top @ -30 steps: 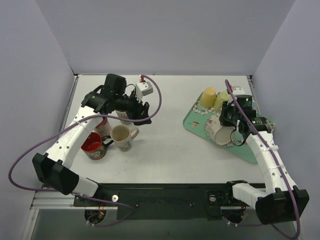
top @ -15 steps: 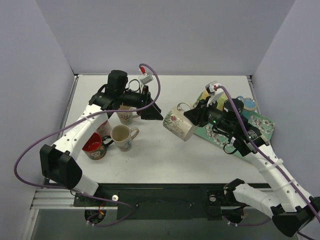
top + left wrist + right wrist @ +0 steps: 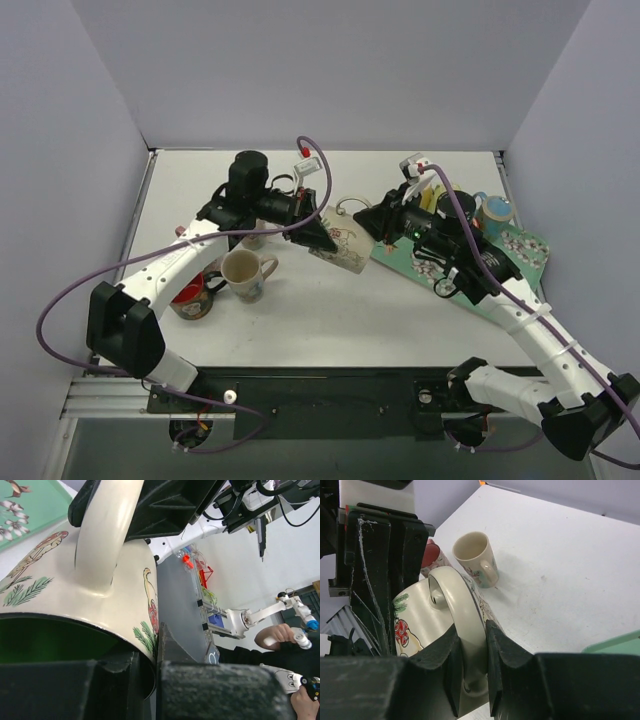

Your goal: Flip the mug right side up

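Observation:
A cream mug (image 3: 343, 248) with painted birds and pine sprigs hangs tilted in the air over the table's middle, held between both arms. My right gripper (image 3: 470, 647) is shut on its handle (image 3: 456, 605), coming in from the right (image 3: 373, 221). My left gripper (image 3: 156, 656) is shut on the mug's rim, one finger inside the green interior (image 3: 45, 640) and one finger outside against the wall. In the top view the left gripper (image 3: 317, 236) meets the mug from the left.
An upright cream mug (image 3: 244, 273) and a red mug (image 3: 186, 293) stand on the table under the left arm. A green floral tray (image 3: 523, 247) at the right holds more cups, among them a blue one (image 3: 493, 211).
My right arm carried the mug from the tray leftward to mid-table. My left arm swung right to meet it, and its open jaws closed on the rim.

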### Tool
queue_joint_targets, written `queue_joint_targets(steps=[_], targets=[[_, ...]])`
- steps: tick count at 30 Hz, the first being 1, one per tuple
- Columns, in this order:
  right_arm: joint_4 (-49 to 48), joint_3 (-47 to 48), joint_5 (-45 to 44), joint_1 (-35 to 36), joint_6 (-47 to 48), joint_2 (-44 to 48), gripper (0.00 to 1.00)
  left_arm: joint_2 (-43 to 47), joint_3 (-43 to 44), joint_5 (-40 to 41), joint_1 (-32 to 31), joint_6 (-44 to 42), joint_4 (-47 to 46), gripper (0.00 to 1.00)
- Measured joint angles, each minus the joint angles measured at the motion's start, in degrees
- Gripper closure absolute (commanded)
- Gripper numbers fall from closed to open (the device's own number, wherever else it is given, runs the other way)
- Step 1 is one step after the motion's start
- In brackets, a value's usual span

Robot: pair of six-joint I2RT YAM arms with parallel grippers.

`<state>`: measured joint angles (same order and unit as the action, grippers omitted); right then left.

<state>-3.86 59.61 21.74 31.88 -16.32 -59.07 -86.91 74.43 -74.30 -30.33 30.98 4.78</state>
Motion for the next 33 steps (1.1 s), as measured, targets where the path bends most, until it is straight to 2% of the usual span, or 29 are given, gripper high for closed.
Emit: queue_joint_targets(steps=[1, 2, 3, 4, 5, 6, 7, 10, 13, 17, 22, 25, 32, 33], targets=[[-0.3, 0.0, 0.0, -0.1, 0.3, 0.0, 1.00, 0.1, -0.1, 0.0, 0.1, 1.6, -1.4, 1.00], [-0.5, 0.0, -0.2, -0.3, 0.4, -0.1, 0.88, 0.1, -0.1, -0.4, 0.5, 2.5, -2.3, 1.00], [-0.7, 0.0, -0.4, -0.3, 0.5, -0.3, 0.75, 0.1, -0.1, -0.6, 0.8, 2.9, -2.6, 1.00], [-0.8, 0.0, -0.7, -0.3, 0.5, -0.6, 0.47, 0.2, -0.1, -0.2, 1.1, 2.6, -1.9, 1.00], [-0.5, 0.0, -1.5, -0.3, 0.6, -1.1, 0.37, 0.2, 0.4, 0.7, 1.3, 0.7, 0.5, 1.00], [0.1, 0.0, -3.3, -0.4, 0.6, -1.4, 0.16, 0.2, 1.3, 3.1, 1.6, -2.5, 4.9, 1.00], [1.0, 0.1, -5.0, -0.7, 1.0, -1.7, 0.10, 0.0, 2.4, 6.0, 2.0, -5.6, 9.2, 1.00], [6.7, 1.6, -13.9, -1.6, 2.0, -3.3, 0.08, -2.3, 8.7, 24.2, 1.3, -18.3, 24.2, 1.00], [10.7, 2.0, -21.4, -2.2, 2.0, -4.3, 0.08, -4.6, 11.6, 44.8, -2.4, -29.0, 31.6, 1.00], [14.9, 2.0, -29.5, -2.8, 2.0, -4.3, 0.08, -10.7, 14.7, 61.0, -6.8, -38.0, 40.1, 1.00], [18.0, 2.0, -37.8, -4.2, 0.9, -4.3, 0.08, -21.7, 20.4, 69.2, -7.5, -43.2, 45.7, 1.00], [20.0, 2.0, -40.4, -7.8, -1.0, -4.2, 0.05, -26.7, 22.3, 72.3, -7.5, -45.2, 46.2, 1.00], [23.5, 2.0, -44.8, -16.2, -3.0, -4.3, 0.03, -30.9, 25.2, 74.5, -7.9, -48.3, 47.4, 1.00], [23.8, 2.1, -44.6, -17.0, -3.0, -4.6, 0.03, -31.1, 25.6, 74.4, -7.9, -48.7, 47.7, 0.87]])
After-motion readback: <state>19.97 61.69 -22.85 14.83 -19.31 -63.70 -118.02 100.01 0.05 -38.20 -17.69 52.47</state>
